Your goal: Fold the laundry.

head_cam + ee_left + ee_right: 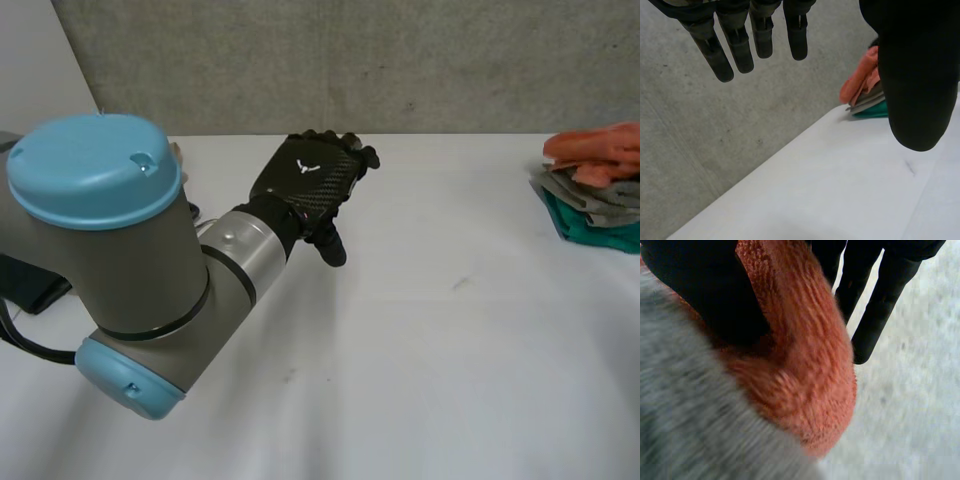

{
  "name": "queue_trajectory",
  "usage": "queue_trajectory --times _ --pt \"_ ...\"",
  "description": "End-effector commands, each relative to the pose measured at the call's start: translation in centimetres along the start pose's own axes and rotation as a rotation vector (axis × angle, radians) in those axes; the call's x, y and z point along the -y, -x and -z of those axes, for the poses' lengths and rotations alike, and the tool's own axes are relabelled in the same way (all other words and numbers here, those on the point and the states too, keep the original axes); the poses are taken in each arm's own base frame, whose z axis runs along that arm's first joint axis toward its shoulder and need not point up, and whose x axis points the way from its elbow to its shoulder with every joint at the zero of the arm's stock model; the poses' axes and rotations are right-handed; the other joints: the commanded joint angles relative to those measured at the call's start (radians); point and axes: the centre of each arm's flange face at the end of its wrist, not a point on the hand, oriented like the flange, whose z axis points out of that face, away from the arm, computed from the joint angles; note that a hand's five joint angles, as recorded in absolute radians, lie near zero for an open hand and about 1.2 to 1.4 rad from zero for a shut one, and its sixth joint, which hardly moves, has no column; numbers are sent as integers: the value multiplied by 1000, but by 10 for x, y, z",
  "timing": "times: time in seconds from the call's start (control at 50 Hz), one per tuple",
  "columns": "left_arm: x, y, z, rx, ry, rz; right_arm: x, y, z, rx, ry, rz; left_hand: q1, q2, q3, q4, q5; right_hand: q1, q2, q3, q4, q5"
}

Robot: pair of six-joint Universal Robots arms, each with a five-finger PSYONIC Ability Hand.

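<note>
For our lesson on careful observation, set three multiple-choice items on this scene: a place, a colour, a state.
1. Where is the cloth pile? A) far right on the table B) at its middle C) near left on it
2. What colour is the top cloth? A) teal B) orange C) white
3. The left hand is: A) open, empty B) gripping cloth C) curled shut
Answers: A, the pile lies at the robot's right; B, orange tops grey and teal; A, its fingers hang straight, holding nothing.
</note>
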Motion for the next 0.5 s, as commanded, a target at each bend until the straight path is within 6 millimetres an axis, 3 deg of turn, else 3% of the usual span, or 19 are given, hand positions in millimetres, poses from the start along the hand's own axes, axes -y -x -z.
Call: queue_trajectory --times 0.02,0.24,0.34,0.42,0.5 --pt "-5 -7 3 -18 17 -2 -12 -19 31 -14 60 33 -62 5 -38 11 18 431 268 247 195 296" --pt "-2 -9 5 -23 10 -6 26 -15 29 53 45 57 -62 5 -38 11 18 431 268 247 195 296" --pt "-1 -11 6 -26 8 -7 51 -11 31 44 63 39 -62 5 -38 11 18 -474 -637 -658 -709 -609" --pt "4 -14 9 -34 -5 -9 70 -13 35 30 102 19 -62 5 -38 11 18 -560 -723 -744 -795 -695" --pt "10 -14 12 -36 -22 -6 83 -31 48 -19 164 8 -62 5 -38 11 18 -686 -850 -870 -922 -821"
